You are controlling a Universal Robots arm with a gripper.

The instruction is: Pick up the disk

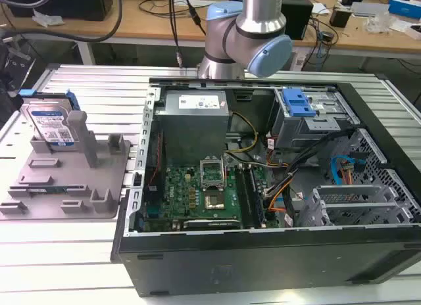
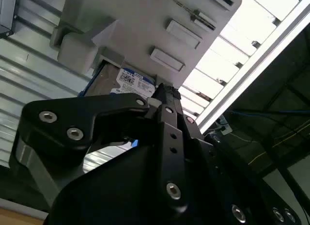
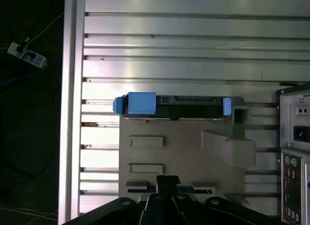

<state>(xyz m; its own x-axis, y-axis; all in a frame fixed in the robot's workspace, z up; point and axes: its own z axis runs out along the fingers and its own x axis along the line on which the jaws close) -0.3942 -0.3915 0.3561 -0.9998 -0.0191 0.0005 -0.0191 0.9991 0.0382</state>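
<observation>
Slatted table [image 1: 99, 88] flanks holder [image 1: 66, 187]; disk [image 1: 51, 124] upright at edge

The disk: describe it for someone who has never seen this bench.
Find the open computer case; on the exterior view's left lies a grey holder tray. The disk stands on edge at the tray's far end: silver metal, blue-and-white label, blue side rails, unlike the plain grey posts beside it.
</observation>
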